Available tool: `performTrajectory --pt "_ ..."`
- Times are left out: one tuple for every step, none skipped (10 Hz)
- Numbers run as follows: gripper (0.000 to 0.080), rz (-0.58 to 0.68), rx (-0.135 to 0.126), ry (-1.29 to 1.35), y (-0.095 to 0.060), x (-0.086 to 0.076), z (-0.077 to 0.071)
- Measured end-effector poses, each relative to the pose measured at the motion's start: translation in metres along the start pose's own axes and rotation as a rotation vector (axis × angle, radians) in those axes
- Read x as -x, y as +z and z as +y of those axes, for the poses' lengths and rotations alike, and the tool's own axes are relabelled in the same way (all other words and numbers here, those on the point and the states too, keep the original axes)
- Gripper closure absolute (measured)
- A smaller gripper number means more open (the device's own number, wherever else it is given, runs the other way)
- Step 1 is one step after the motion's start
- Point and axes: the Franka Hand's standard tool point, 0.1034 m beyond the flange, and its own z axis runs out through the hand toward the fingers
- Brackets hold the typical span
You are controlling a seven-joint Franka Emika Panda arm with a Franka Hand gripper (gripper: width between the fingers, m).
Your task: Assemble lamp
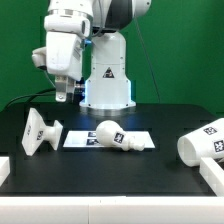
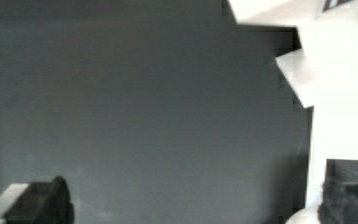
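Observation:
The lamp base (image 1: 40,132) lies tipped on the black table at the exterior view's left. The round bulb (image 1: 112,137) lies on its side on the marker board (image 1: 80,141) at the middle. The tapered shade (image 1: 205,143) lies on its side at the right. My gripper (image 1: 65,96) hangs in the air above and behind the base, touching nothing. In the wrist view my gripper (image 2: 194,205) is open, with only bare table between its dark fingers (image 2: 34,205). A white tagged part (image 2: 297,70) shows at one edge; I cannot tell which part.
The robot's white pedestal (image 1: 108,80) stands at the back middle. White rails sit at the front left (image 1: 4,170) and front right (image 1: 212,176) corners of the table. A green wall is behind.

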Motion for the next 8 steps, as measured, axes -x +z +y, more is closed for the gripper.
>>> performTrajectory --pt "0.0100 0.001 -0.002 -0.003 0.001 -0.001 -0.001" --pt "0.0100 0.001 -0.003 -0.002 0.001 -0.001 -0.001" --pt "0.0100 -0.001 -0.002 0.005 0.003 -0.001 -0.004" --pt "0.0100 -0.014 -0.004 0.024 0.010 -0.006 -0.016" --pt "0.0100 -0.074 -0.059 0.030 0.004 -0.004 -0.022" --pt "0.0100 -0.146 -0.064 0.021 -0.017 0.006 -0.011" --pt "0.0100 -0.182 -0.039 0.055 -0.029 0.006 -0.007" --pt "0.0100 -0.179 -0.044 0.052 -0.028 0.004 -0.013"
